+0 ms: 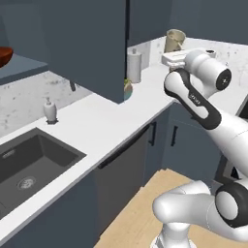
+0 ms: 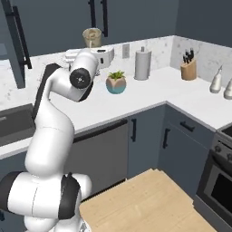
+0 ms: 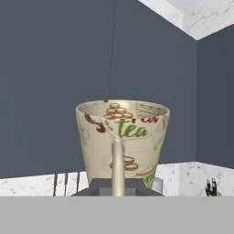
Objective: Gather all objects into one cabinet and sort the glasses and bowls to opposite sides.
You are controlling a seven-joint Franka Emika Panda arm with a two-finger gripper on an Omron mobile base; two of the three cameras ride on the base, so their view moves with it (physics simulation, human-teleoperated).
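Observation:
A cream-beige mug [image 3: 122, 141] printed with "tea" sits upright in my gripper [image 3: 118, 186], which is shut on its handle. From the base views the mug [image 1: 175, 39] [image 2: 92, 36] is held high above the counter, in front of the closed slate-blue wall cabinets [image 2: 59, 18]. My gripper [image 1: 173, 52] [image 2: 92, 47] is just under it. The dark red-brown bowl [image 1: 4, 56] rests on a shelf of the open cabinet at the far left. That cabinet's door [image 1: 92, 43] [image 2: 16, 43] stands swung out over the counter.
On the white counter [image 1: 104, 123] are a soap dispenser [image 1: 50, 110], a teal plant pot [image 2: 116, 83], a paper towel roll [image 2: 142, 63] and a knife block [image 2: 188, 69]. A dark sink [image 1: 34, 160] lies at the left. An oven [image 2: 219, 174] stands at the right.

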